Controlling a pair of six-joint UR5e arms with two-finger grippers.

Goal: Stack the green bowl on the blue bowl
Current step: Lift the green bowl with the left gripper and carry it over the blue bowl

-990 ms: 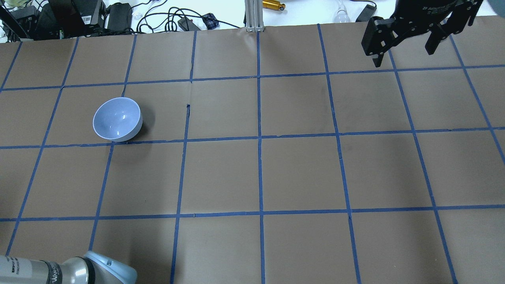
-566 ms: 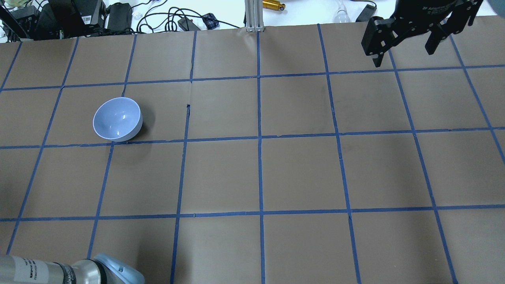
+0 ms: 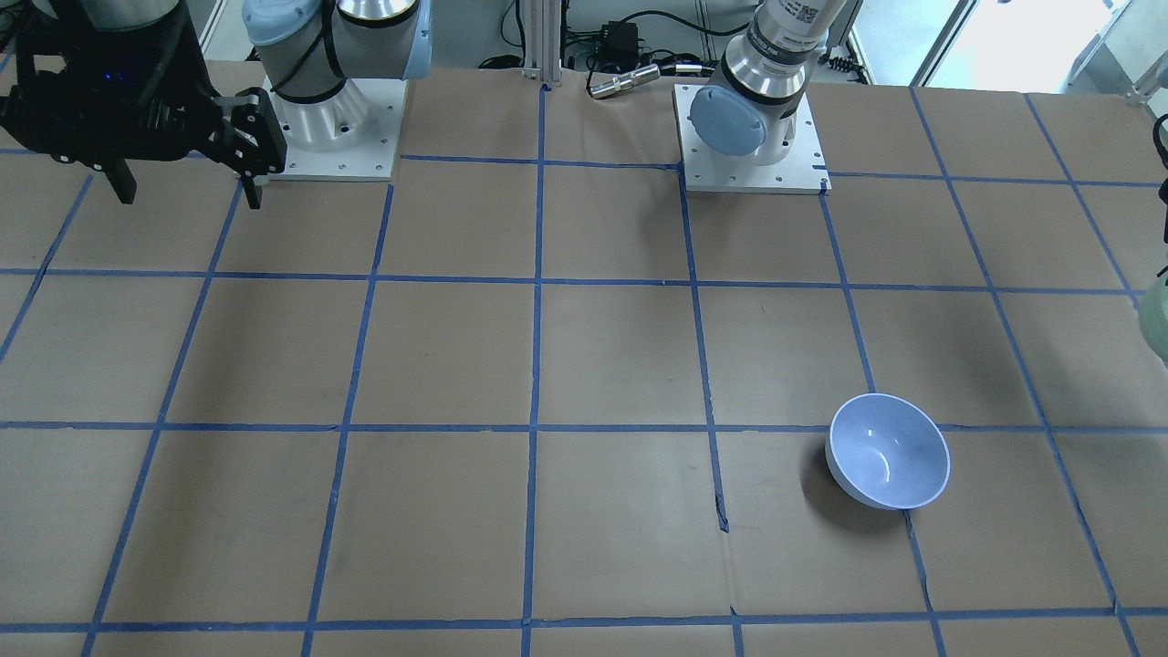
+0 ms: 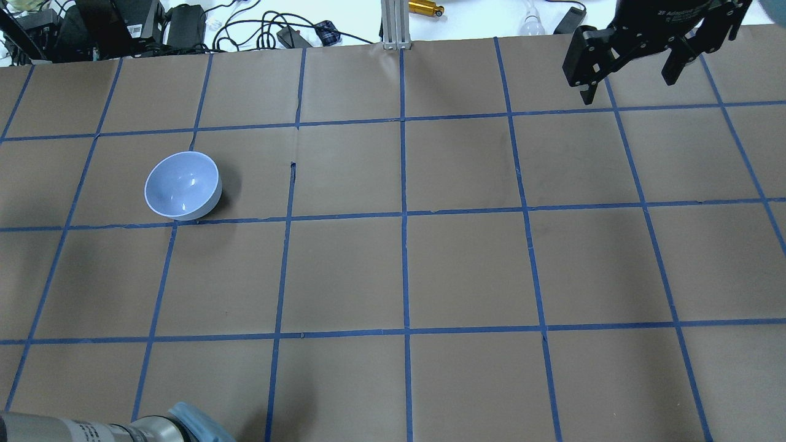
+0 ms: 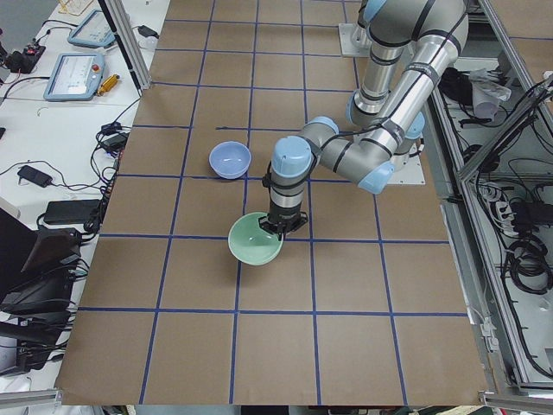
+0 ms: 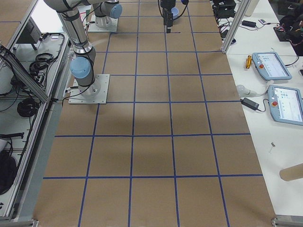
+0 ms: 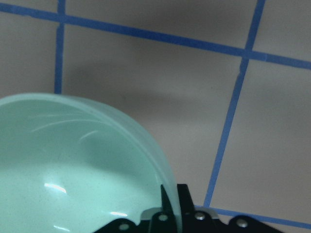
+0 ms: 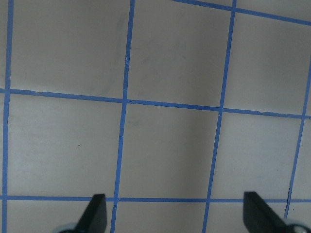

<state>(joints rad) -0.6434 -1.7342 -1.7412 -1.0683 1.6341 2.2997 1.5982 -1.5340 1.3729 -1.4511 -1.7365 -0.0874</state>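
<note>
The blue bowl (image 4: 183,185) stands upright and empty on the brown table; it also shows in the front view (image 3: 887,451) and the left view (image 5: 230,159). My left gripper (image 5: 282,226) is shut on the rim of the green bowl (image 5: 256,239) and holds it upright above the table, apart from the blue bowl. The left wrist view shows the green bowl (image 7: 73,165) with its rim pinched in my left gripper (image 7: 167,213). A sliver of the green bowl (image 3: 1155,315) shows at the front view's right edge. My right gripper (image 4: 632,67) is open and empty at the far right (image 8: 177,213).
The table (image 4: 466,264) is brown paper with a blue tape grid. Cables and boxes (image 4: 123,24) lie beyond its far edge. The arm bases (image 3: 748,137) stand at the robot's side. My left arm's elbow (image 4: 190,426) shows at the overhead view's bottom left.
My left arm's elbow has slid right and lower along the overhead view's bottom edge. The blue bowl and the right gripper have not moved.
</note>
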